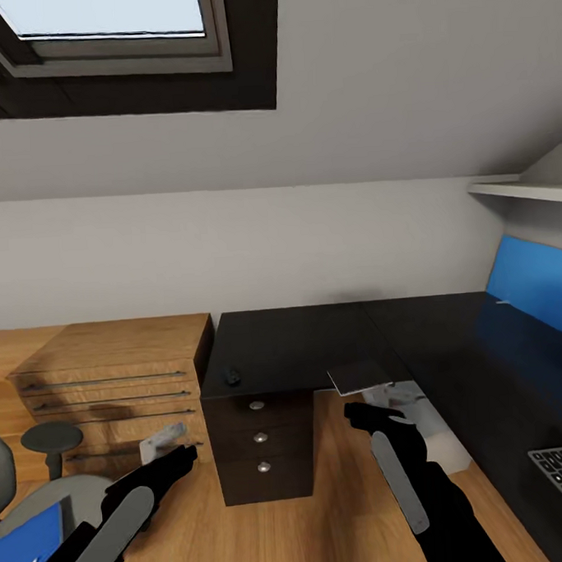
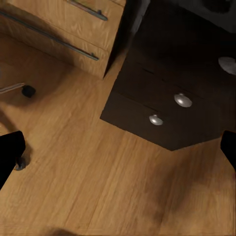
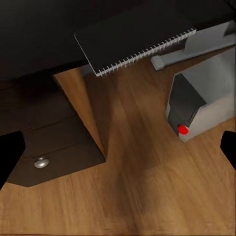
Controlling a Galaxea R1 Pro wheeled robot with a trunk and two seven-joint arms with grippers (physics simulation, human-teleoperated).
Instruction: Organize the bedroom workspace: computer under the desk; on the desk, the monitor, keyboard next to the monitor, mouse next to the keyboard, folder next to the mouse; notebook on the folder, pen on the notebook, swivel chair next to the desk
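Both pincers spread wide and empty: left gripper (image 1: 181,453) near the drawers, right gripper (image 1: 366,414) before the desk (image 1: 293,346). Grey notebook (image 1: 360,376) overhanging the near desk edge, above the computer (image 3: 196,103); folder (image 1: 30,533) on the swivel chair (image 1: 45,491), near left. Risk: could nudge the notebook off with a careless reach.

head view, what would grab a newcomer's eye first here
The long glossy black desk runs along the pale wall, with a bright blue back panel at the right. A grey notebook overhangs the desk's front edge, above the silver computer with its red light on the wood floor. At lower left, a blue folder lies on the swivel chair.
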